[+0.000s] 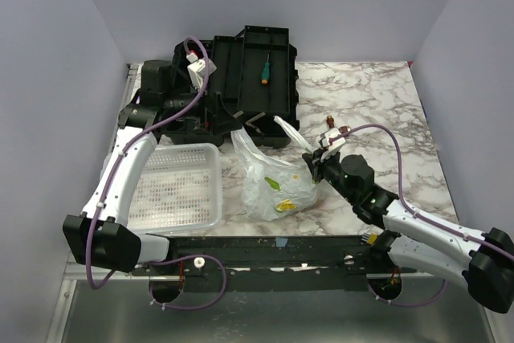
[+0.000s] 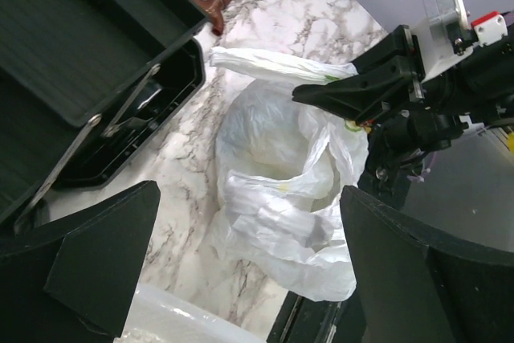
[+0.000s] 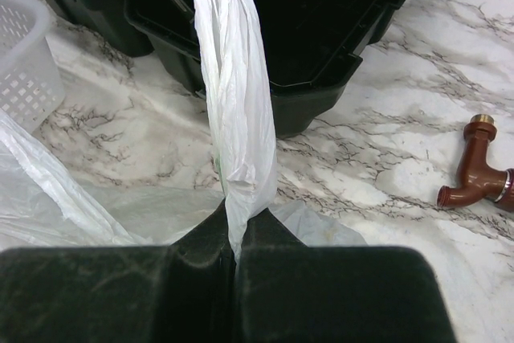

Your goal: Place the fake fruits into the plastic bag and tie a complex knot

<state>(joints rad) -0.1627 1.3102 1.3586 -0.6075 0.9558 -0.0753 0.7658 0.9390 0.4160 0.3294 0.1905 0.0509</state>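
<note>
One plastic bag (image 1: 273,184) handle (image 3: 237,118) is pinched by the right fingers (image 3: 161,295); left fingers (image 2: 104,259) gape empty.

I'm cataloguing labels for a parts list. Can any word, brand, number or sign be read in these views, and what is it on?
No text can be read in any view.
plastic bag: only yellow-green patches show through it, with no letters to make out.
black toolbox, white basket, screwdriver: no writing visible.

No readable text, labels, numbers anywhere, plastic bag (image 1: 269,168) included.
</note>
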